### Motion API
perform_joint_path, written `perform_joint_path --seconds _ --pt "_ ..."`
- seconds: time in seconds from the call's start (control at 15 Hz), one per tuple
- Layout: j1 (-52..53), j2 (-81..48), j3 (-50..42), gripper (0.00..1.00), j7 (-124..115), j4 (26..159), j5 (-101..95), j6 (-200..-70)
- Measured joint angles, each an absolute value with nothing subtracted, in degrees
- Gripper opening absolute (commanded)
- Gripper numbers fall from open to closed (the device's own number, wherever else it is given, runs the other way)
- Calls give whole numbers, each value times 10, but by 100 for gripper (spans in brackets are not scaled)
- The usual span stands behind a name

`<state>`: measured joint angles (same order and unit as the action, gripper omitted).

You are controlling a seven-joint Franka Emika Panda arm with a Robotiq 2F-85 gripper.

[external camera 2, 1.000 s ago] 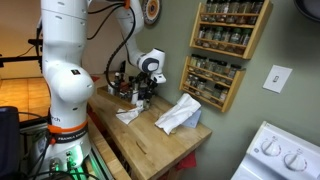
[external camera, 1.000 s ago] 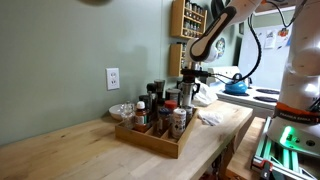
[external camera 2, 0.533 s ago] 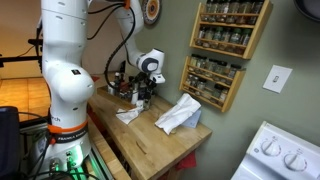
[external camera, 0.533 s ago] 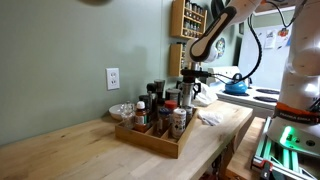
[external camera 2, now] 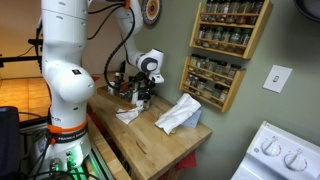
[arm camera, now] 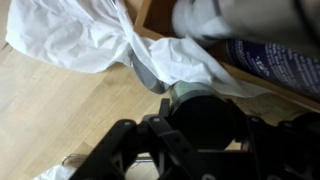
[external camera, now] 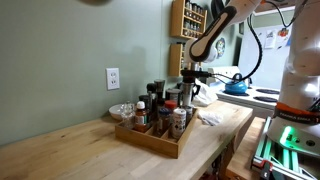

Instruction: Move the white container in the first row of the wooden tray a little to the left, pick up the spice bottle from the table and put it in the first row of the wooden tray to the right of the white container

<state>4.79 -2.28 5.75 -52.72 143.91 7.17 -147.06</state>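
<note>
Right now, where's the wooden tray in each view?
Exterior view: wooden tray at centre, filled with bottles.
Exterior view: left of centre, mostly hidden behind the gripper.
Wrist view: only its wooden edge, along the top right.
Shared landmark: the gripper, by the tray.

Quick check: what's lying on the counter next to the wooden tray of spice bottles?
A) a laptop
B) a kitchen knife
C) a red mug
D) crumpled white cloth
D: crumpled white cloth lies on the wooden counter just past the end of the wooden tray. It shows in both exterior views and in the wrist view.
</note>
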Motion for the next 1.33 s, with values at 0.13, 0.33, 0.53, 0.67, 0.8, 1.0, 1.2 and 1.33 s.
perform_joint_path --seconds 0.13,0.33,0.53,0.67,0.8,1.0,1.2,1.33 --pt "48 -24 57 29 -527 1439 72 -1471" --pt "48 -24 57 29 -527 1439 72 -1470" --pt "48 -15 55 29 -528 1430 59 -1463" --pt "47 4 53 29 -528 1419 46 -1439" --pt "46 31 52 29 -527 1404 35 -1401" --pt "44 69 52 29 -522 1384 24 -1348" --pt "42 101 53 29 -506 1363 18 -1308" --pt "41 124 53 29 -486 1348 17 -1284"
